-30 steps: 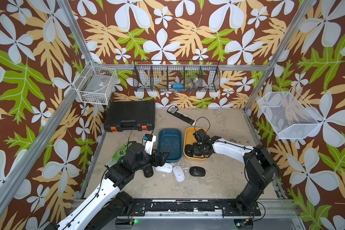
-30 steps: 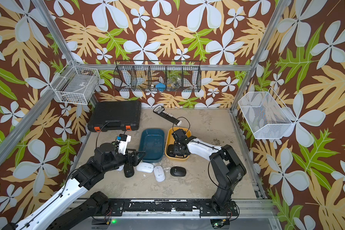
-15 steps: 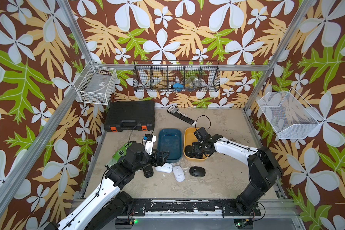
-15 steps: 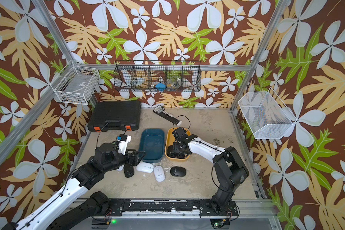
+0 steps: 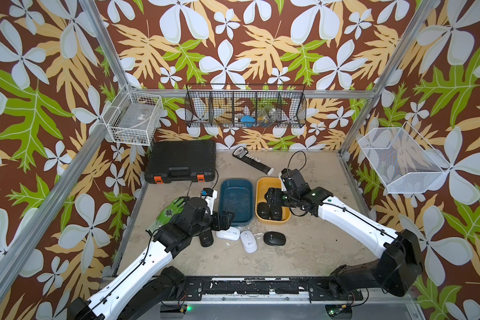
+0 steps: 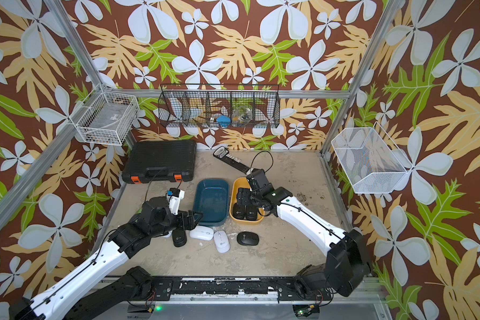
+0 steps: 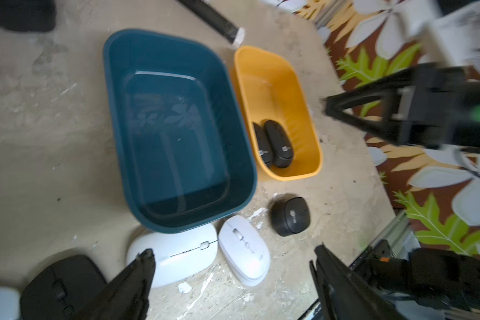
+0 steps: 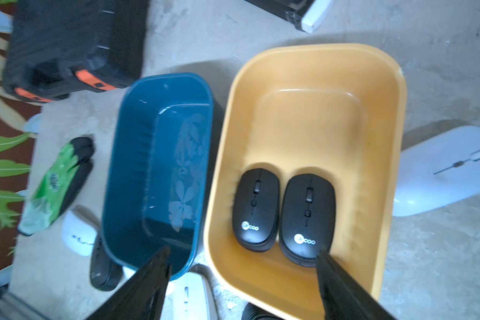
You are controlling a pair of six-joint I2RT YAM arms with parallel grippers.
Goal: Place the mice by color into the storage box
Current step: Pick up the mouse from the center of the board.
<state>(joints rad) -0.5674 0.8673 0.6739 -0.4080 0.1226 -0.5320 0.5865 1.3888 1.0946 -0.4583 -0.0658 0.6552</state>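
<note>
Two black mice (image 8: 257, 207) (image 8: 306, 219) lie side by side in the yellow storage box (image 5: 272, 184). The blue storage box (image 5: 236, 194) beside it holds nothing. On the table in front of the boxes lie two white mice (image 5: 228, 233) (image 5: 248, 241) and a black mouse (image 5: 274, 238); another black mouse (image 5: 207, 238) sits under my left arm. My left gripper (image 5: 223, 219) hangs open well above the white mice (image 7: 175, 257). My right gripper (image 5: 273, 196) is open and holds nothing, above the yellow box's near end (image 8: 261, 279).
A black tool case (image 5: 182, 160) stands at the back left and a black strip (image 5: 251, 163) lies behind the boxes. A green glove (image 5: 172, 210) lies left of my left arm. Another white mouse (image 8: 444, 169) rests beside the yellow box. Wire baskets hang on the walls.
My right gripper has opened wider and lifted well up over the yellow box. The left arm has hardly moved.
</note>
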